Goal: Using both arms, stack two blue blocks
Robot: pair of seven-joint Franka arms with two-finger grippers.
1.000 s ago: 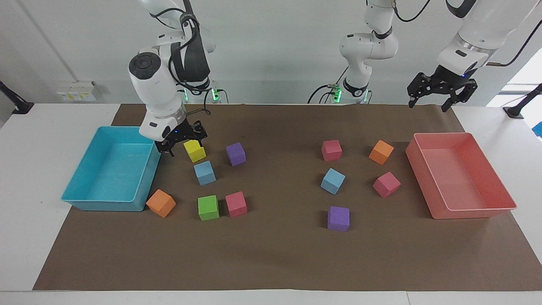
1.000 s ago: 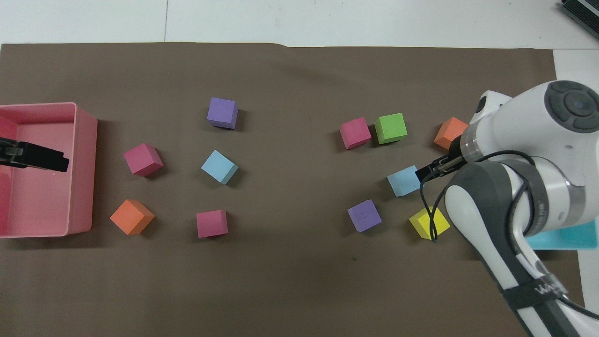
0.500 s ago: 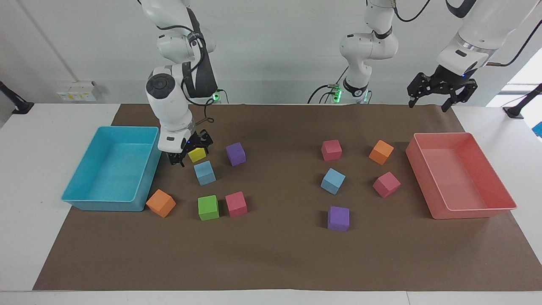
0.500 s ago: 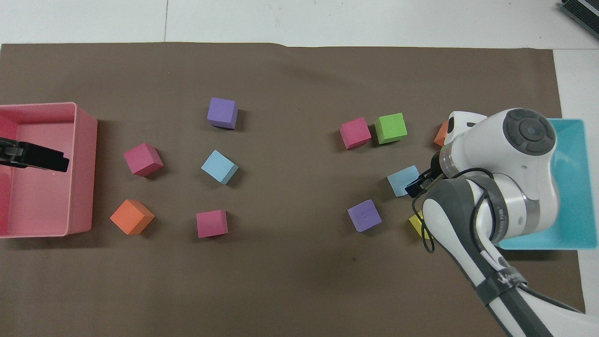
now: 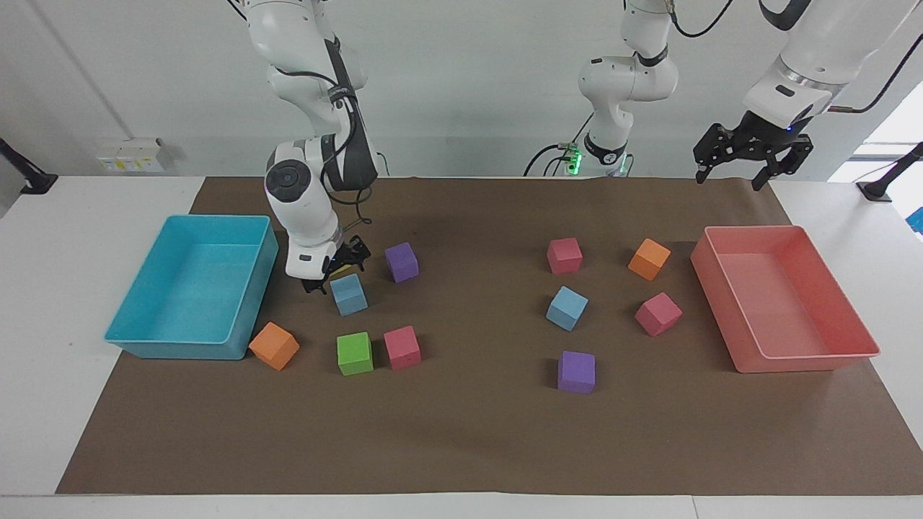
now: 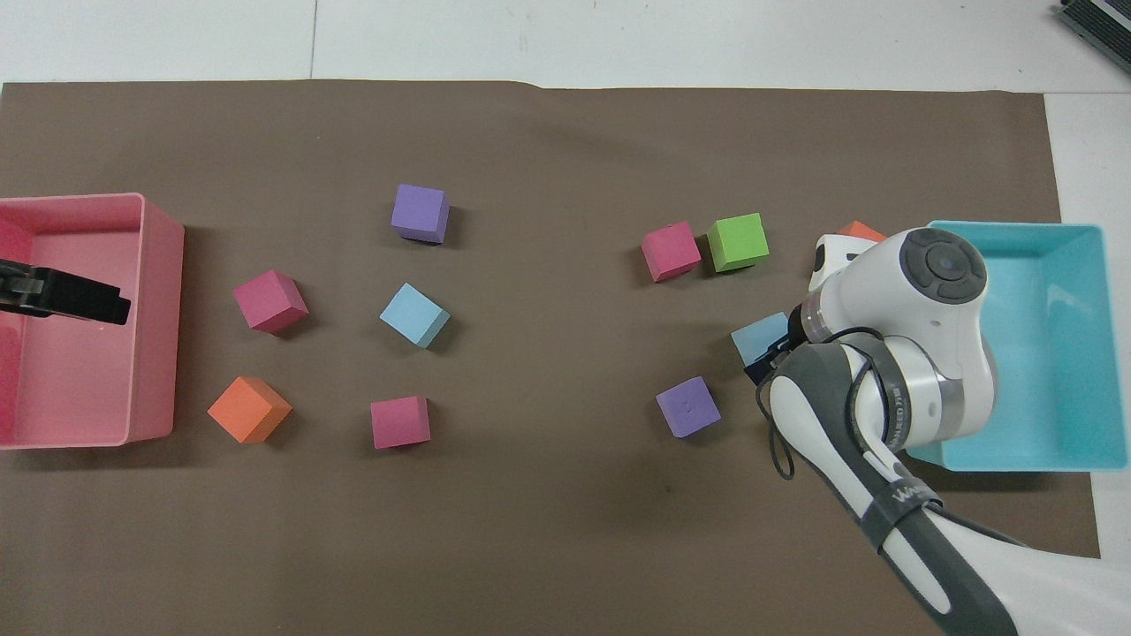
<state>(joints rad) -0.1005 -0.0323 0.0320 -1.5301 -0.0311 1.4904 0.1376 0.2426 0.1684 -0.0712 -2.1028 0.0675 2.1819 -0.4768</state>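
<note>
Going across the facing view from the right arm's end of the counter point(image 5: 65, 238): blue tray point(image 5: 155, 339) first, w/ an orange cube point(image 5: 274, 346) just beside its corner. Right end effector point(image 5: 333, 270) is low over the brown mat point(image 5: 469, 432), fingers spread wide, nothing held. It sits at the robot-side edge of the first blue block point(image 5: 349, 294), right at that block's top edge; whether it touches, can't tell. A sliver of yellow cube point(image 5: 349, 269) shows under the end effector. In the overhead view the arm covers part of this block point(image 6: 758, 337). Purple cube point(image 5: 401, 262) is beside it, toward the left arm's end. Green cube point(image 5: 355, 353) and pink cube point(image 5: 402, 347) lie farther from the robots than the block, side by side.

Mid-counter: second blue block point(image 5: 567, 308), also point(image 6: 414, 314), well apart from both end effectors, lying free on the mat among pink, orange and purple cubes.

Left arm's end: pink tray point(image 5: 807, 360). Left end effector point(image 5: 728, 174) hangs high over the tray's robot-side end, wide open, empty; this arm waits.
</note>
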